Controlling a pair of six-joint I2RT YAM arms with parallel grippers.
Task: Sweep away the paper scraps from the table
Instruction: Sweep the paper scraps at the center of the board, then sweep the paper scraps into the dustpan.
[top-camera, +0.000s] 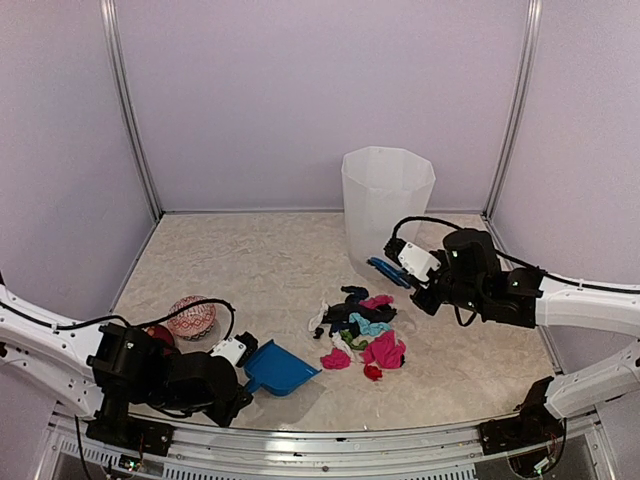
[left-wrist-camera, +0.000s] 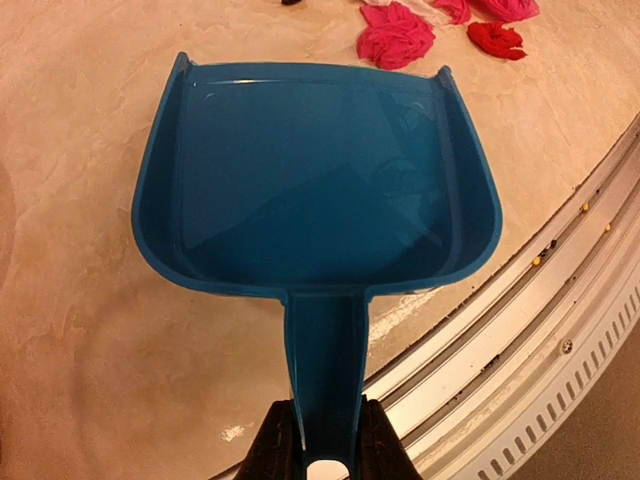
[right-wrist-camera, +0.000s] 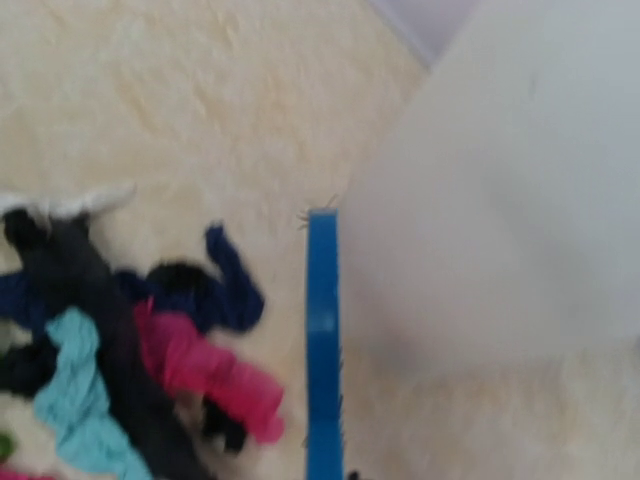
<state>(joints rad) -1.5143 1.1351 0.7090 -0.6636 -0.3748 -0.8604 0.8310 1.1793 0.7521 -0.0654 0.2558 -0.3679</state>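
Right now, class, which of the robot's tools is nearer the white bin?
Right. The right tool, holding the brush, is just in front of the bin; the left tool, gripping the dustpan, is far off near the table edge.

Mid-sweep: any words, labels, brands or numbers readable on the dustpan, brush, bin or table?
None can be read. The blue plastic dustpan, blue brush, tall white faceted bin and beige marble-patterned table show no print; the right wrist view is blurred, so fine marks there could be missed.
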